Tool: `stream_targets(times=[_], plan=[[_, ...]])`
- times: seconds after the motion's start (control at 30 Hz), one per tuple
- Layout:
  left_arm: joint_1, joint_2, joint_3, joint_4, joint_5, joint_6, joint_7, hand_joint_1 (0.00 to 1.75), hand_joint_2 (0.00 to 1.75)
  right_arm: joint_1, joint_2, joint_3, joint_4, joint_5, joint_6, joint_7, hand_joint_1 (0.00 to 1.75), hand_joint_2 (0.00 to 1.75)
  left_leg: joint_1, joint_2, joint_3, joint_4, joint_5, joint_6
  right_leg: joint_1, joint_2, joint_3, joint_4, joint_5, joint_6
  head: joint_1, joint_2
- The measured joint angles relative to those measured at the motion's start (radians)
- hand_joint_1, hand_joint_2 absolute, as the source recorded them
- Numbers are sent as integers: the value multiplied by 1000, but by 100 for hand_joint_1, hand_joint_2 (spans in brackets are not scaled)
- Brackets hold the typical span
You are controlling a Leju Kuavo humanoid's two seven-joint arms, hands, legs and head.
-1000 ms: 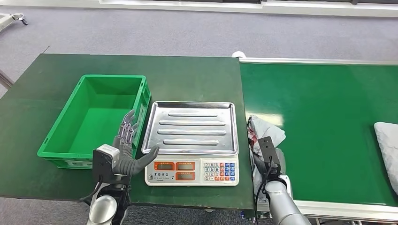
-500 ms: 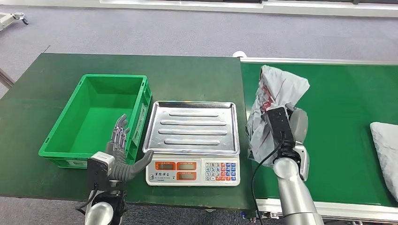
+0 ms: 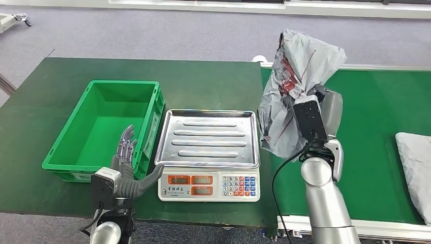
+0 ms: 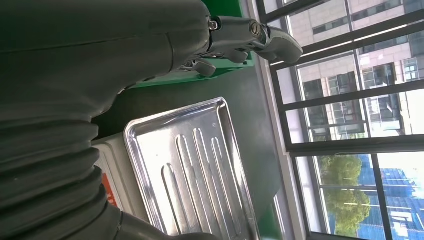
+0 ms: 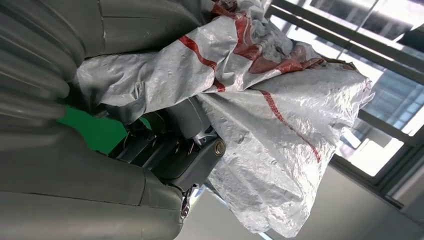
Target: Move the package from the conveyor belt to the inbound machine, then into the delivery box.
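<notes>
Grey crumpled package [image 3: 297, 84], red-streaked, is gripped by the right hand [image 3: 317, 109], whose fingers it largely hides, raised above the conveyor belt [image 3: 376, 132] beside the scale [image 3: 207, 147]. Another grey parcel [image 3: 416, 162] is cut off at the edge. Left hand [image 3: 128, 165] hovers with fingers spread, holding nothing, by the green crate [image 3: 104, 127] on the bench [image 3: 203, 84].

Package [image 3: 297, 66]: crinkled grey plastic film, glossy, red streaks. Scale tray [image 3: 207, 138]: polished ribbed metal, mirror-bright. Crate [image 3: 104, 127] at left: smooth green plastic. Conveyor belt [image 3: 378, 127] at right: matt green. Table cover [image 3: 203, 84]: dull dark green. Right arm [image 3: 325, 208]: brushed silver metal.
</notes>
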Motion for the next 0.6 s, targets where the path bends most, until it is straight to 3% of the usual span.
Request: stream_targets(times=[0.23,0.6], plan=[[-2,0,0,-1,2,0,-1,0,175,-13,-4,49,-8,-35,58,-2,175,175,0,0,0,0,0,0,0,-1,0,0,0,0,0,0],[-4,0,0,-1,3,0,-2,0,175,-15,-4,101,-2,-41,60,-3,175,175,0,-2,-1,0,0,0,0,-2,0,0,0,0,0,0]])
